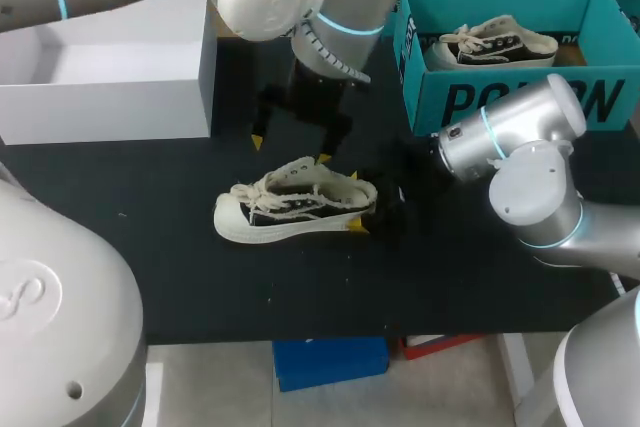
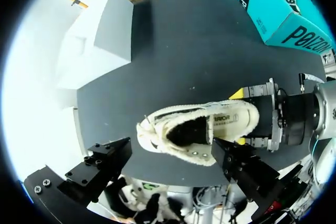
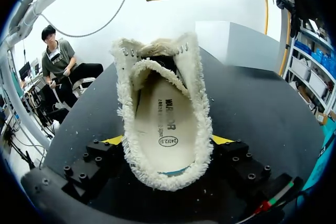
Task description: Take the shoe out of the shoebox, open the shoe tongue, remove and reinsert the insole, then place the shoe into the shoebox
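- The shoe (image 1: 295,209) is out on the black worktop (image 1: 450,267), near its middle, well apart from the teal shoebox (image 1: 500,97) at the far right.
- Its toe points toward our left side and its heel toward our right arm. From above, the left wrist view looks down into its opening.
- Our right hand (image 1: 360,201) comes in low from the right, with one yellow tip on each side of the heel. Both press the frayed collar, so the hand is closed on the shoe.
- The right wrist view looks along the inside of the shoe, where the pale insole (image 3: 165,124) lies flat from heel toward toe.
- Our left hand (image 1: 290,149) hangs just above the laces and tongue end. Its fingers are spread wide, hold nothing and are clear of the shoe.
- A second shoe (image 1: 495,44) sits inside the shoebox.
- A white box (image 1: 110,77) stands at the far left of the worktop.
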